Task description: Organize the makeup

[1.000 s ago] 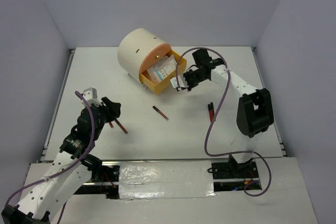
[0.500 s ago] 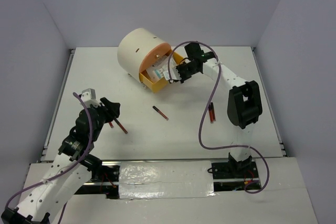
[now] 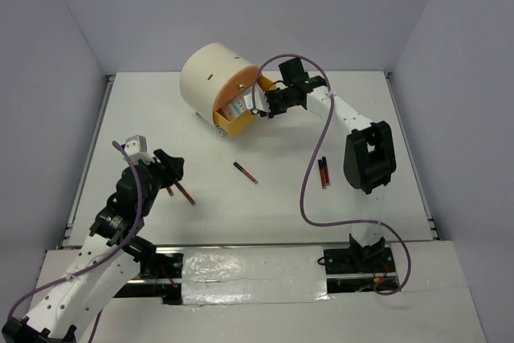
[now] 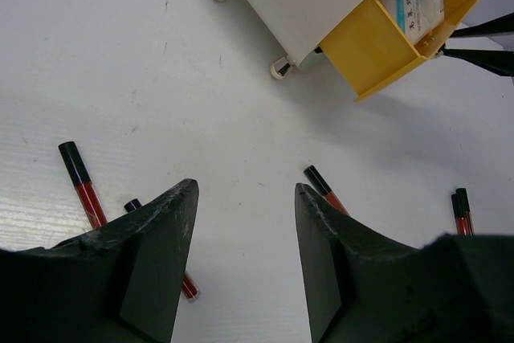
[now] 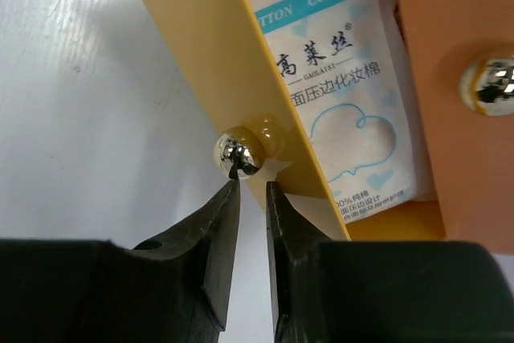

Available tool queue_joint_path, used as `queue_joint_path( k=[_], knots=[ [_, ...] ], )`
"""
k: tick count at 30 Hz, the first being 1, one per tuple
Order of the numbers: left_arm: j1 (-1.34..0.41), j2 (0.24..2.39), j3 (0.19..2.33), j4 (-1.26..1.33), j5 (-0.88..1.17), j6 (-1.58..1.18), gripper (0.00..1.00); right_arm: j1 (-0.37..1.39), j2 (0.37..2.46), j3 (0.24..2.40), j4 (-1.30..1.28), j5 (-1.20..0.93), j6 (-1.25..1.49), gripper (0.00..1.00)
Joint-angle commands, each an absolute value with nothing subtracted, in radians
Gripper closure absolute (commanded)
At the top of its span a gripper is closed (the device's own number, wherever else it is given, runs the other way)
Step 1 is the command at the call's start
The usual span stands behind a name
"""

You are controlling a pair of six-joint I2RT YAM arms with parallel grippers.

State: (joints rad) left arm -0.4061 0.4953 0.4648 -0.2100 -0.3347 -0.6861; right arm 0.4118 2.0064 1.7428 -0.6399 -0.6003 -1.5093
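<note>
So here's where we're at with the makeup. The cream cylindrical chest (image 3: 209, 74) sits toward the far edge of the tabletop (image 3: 161, 118), and its yellow drawer (image 5: 213, 54) sticks out partway with a cotton pad packet (image 5: 337, 118) lying inside.

The right gripper (image 5: 250, 190) is right up against the drawer front. Its jaws are only a sliver apart, and the little chrome knob (image 5: 237, 156) sits just past the tips. We see nothing pinched between them.

The left gripper (image 4: 245, 190) hangs over the near-left part of the tabletop with its jaws well apart and nothing in them. There are 2 black-and-red makeup sticks (image 4: 80, 182) lying right below it, and 1 of them is half hidden under a finger. A 3rd stick (image 3: 245, 172) lies around the middle of the tabletop. A pair of sticks (image 3: 323, 173) lies side by side further toward the right edge.

Our read is that the drawer step is the one in hand. We can tell that the drawer is heading in. With 5 sticks loose on the tabletop, we'd say the job is maybe halfway at best.

For the next move, that knob is small, round and shiny. If the drawer needs pulling out, the tips have to close squarely around it or they'll skid off. For the sticks, the left gripper needs to drop straight down with its jaws across 1 stick, not along it. It should also take just 1, since the 2 below it lie close together.
</note>
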Motion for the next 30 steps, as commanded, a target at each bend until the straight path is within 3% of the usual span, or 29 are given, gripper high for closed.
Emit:
queue_joint_path(
  k=[1,16,22,30],
  knots=[
    [-0.400,0.488,0.502,-0.190,-0.333,-0.692,0.36,0.426,2.036,1.815,-0.534,-0.640,-1.436,0.72],
    [-0.402,0.457,0.512,-0.235,-0.342,-0.704,0.36,0.442,2.105,1.825,-0.276,-0.623,-1.243,0.55],
    [-0.400,0.456,0.517,-0.245,-0.344,-0.710,0.36,0.451,2.103,1.769,-0.085,-0.565,-1.056,0.66],
    [-0.400,0.466,0.526,-0.244,-0.345,-0.707,0.36,0.456,2.100,1.741,-0.067,-0.540,-1.025,0.81]
  ],
)
